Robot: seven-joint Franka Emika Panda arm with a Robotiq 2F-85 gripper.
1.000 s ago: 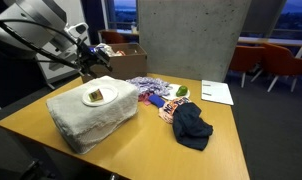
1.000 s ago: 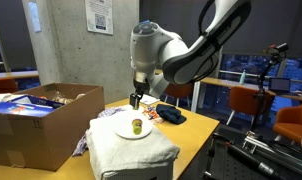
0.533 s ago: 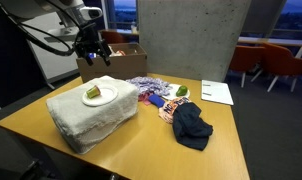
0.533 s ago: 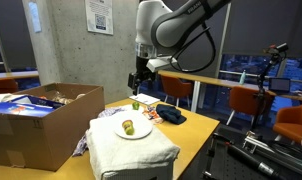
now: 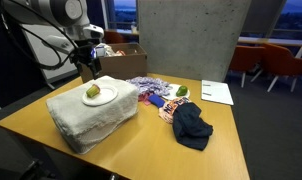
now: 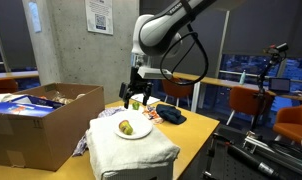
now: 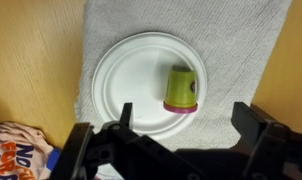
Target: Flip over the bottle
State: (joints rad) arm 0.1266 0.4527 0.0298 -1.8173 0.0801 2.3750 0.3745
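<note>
The bottle is sitting on the plate, right of the plate's centre in the wrist view. It seems to be lying on its side. Its long axis is running up and down that picture, with the yellow-green body pointing to the top edge and the pink end pointing down toward the gripper. In both exterior views it is showing as a small greenish shape lying on its side. A small red label is showing on it.

The gripper is hanging above the plate with its fingers spread wide and pinching nothing. The bottle is lying well clear of both of them. In an exterior view the gripper is hovering above and behind the plate, apart from it.

The plate is resting on a folded white towel, and the towel is draped over a box-like object on a wooden table.

At the lower left of the wrist view a colourful cloth is showing dark blue letters that look like "NO" and orange ones like "FOR"; the rest is cut off. A poster is hanging on the concrete wall, its writing too small to read. Papers are lying at the table's far edge, their print also unreadable. A dark cloth is lying beside some colourful clutter. A cardboard box is standing next to the towel.
</note>
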